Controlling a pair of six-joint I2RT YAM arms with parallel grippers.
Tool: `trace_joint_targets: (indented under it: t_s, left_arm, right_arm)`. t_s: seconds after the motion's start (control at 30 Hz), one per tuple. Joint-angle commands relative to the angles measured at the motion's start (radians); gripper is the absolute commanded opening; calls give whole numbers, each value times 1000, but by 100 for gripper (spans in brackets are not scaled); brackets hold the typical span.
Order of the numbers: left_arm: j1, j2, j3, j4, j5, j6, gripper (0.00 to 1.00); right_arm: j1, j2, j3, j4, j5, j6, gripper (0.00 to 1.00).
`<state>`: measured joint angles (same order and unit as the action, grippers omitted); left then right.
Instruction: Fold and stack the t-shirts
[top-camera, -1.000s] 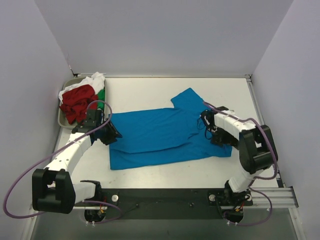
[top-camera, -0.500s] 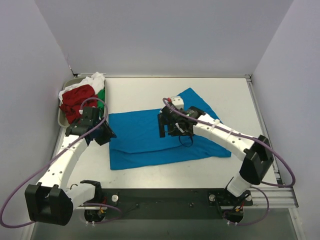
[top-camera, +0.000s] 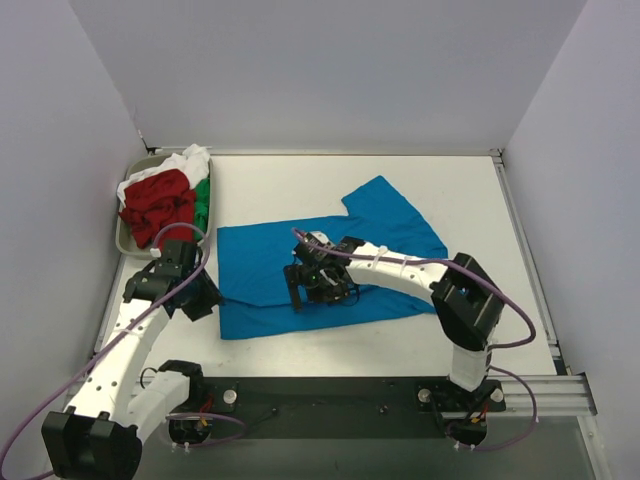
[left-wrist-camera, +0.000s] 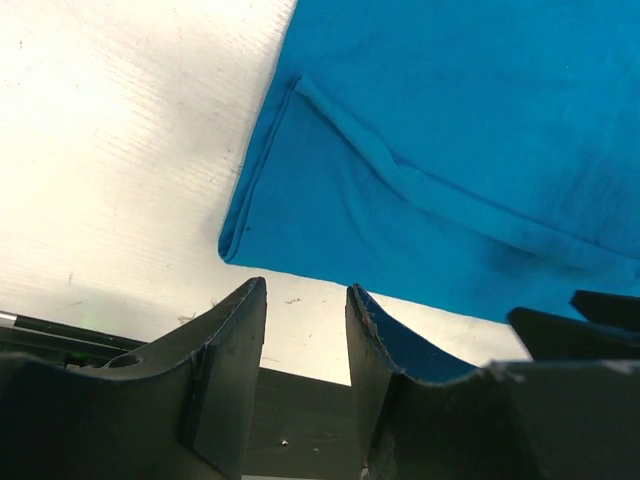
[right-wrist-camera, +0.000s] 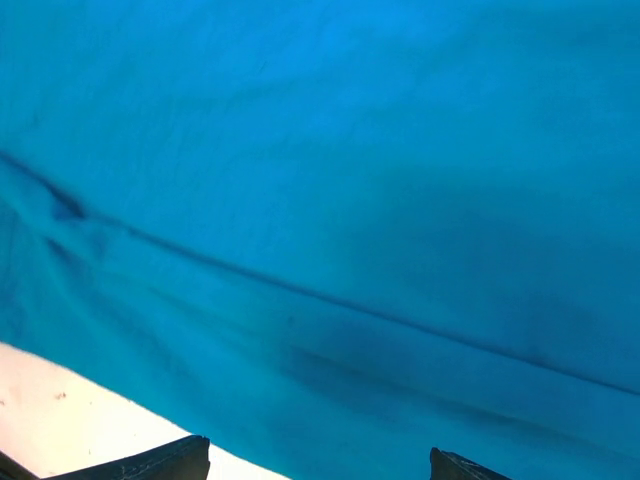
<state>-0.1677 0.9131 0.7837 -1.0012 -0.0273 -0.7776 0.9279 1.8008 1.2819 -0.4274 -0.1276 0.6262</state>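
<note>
Fingers (left-wrist-camera: 228, 345) of the left gripper (left-wrist-camera: 305, 320) stand apart, empty, beside the blue t-shirt's (left-wrist-camera: 450, 130) near-left corner. Right wrist: right gripper (right-wrist-camera: 315, 455) spread wide over flat cloth. Top view: that arm has swung from right sleeve to shirt's middle; next fold unstarted.

Top view is bright, even and sharp, with soft shadows on the desk (top-camera: 300, 190). In the left wrist view the desk is blown out near white, and the left fingers (left-wrist-camera: 230, 360) are dark and slightly soft. In the right wrist view the blue shirt (right-wrist-camera: 320, 150) is mildly blurred, with a shadow band across its lower middle.
</note>
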Motion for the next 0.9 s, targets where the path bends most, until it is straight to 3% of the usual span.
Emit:
trace_joint_targets:
  t_s: [0.0,0.87]
  left_arm:
    - [-4,-2,5,-1,-17,-15,48]
    - [-4,13,-1,39,-5,14,47]
  right_arm:
    - [31,51,25,-5,-44,30,89]
    - [-83,285,230,-2,-17,-49,88]
